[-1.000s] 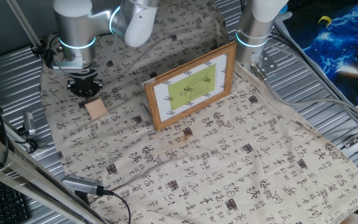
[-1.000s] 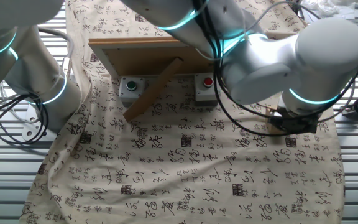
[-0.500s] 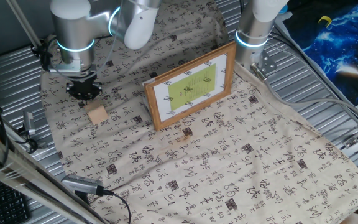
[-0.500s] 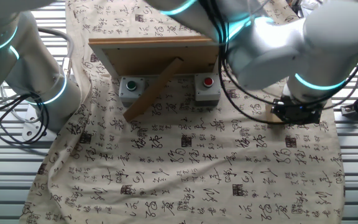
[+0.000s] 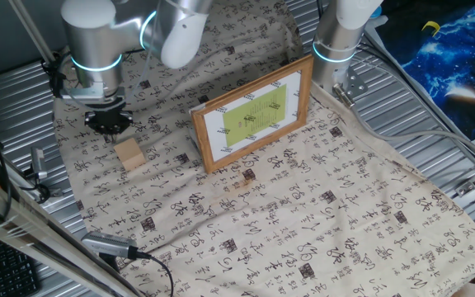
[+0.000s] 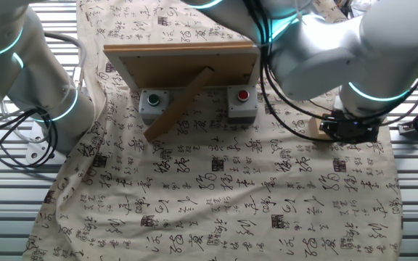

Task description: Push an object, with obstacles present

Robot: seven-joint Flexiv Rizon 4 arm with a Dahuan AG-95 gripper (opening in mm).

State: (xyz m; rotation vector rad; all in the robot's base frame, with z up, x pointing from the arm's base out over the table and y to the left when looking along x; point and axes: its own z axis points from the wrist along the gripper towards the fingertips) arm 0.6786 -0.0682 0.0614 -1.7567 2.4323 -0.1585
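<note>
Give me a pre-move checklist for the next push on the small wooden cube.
1. Small light-tan wooden cube in view on the printed cloth: ok.
2. Tool touching the cube: not ok, a gap shows in one fixed view.
3. Tool open or shut: cannot tell.
4. Brown wooden picture frame upright, apart from the cube: ok.
5. Cloth flat around the cube: ok.

Lying on the cloth [image 5: 303, 231], left of the picture frame [image 5: 252, 112] and well apart from it: the cube [image 5: 129, 153]. Just behind the cube: the gripper [image 5: 107, 124]. Standing upright mid-cloth: the frame.
</note>
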